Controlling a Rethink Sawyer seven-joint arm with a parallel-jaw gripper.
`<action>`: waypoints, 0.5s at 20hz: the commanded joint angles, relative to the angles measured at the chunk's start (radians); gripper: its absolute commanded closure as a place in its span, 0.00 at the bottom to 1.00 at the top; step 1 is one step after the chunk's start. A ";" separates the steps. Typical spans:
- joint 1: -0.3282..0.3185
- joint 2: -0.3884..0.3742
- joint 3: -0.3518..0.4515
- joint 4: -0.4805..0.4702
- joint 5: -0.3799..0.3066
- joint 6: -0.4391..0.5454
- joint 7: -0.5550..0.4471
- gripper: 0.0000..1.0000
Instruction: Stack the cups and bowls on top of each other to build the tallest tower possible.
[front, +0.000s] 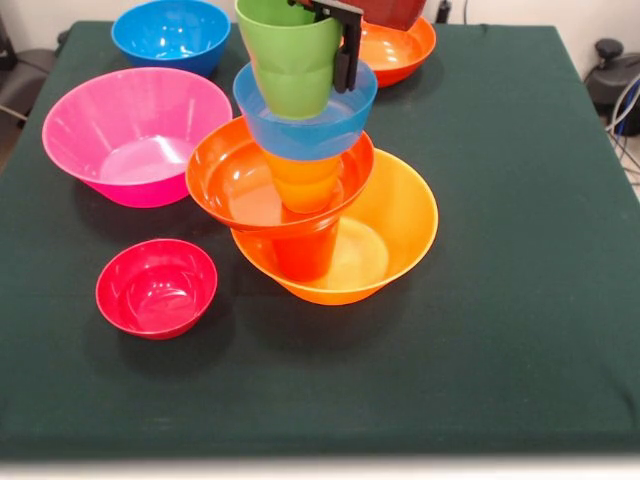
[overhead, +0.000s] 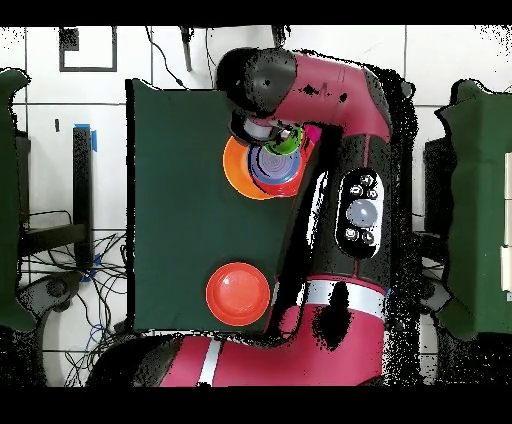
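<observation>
The tower stands mid-table on the widest orange bowl (front: 400, 225). Inside it stands a red-orange cup (front: 305, 255), which carries a red-orange bowl (front: 235, 180). Above come an orange cup (front: 305, 182), a small blue bowl (front: 310, 125) and, on top, a light green cup (front: 285, 55). My gripper (front: 336, 68) is shut on the green cup's right wall: one black finger (front: 345, 55) lies outside it and the other is hidden inside. From overhead the arm covers much of the tower (overhead: 250, 168), and the green cup (overhead: 288, 141) peeks out.
Loose bowls surround the tower: a wide pink bowl (front: 135, 135) at left, a larger blue bowl (front: 170, 35) at back left, a small crimson bowl (front: 155, 287) at front left, and a red-orange bowl (front: 400, 50) (overhead: 240, 293) behind the tower.
</observation>
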 joint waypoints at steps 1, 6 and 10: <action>0.016 0.038 0.060 0.107 -0.011 -0.050 0.066 1.00; 0.020 0.034 0.058 0.113 -0.012 -0.051 0.070 1.00; 0.019 0.035 0.059 0.114 -0.011 -0.057 0.071 1.00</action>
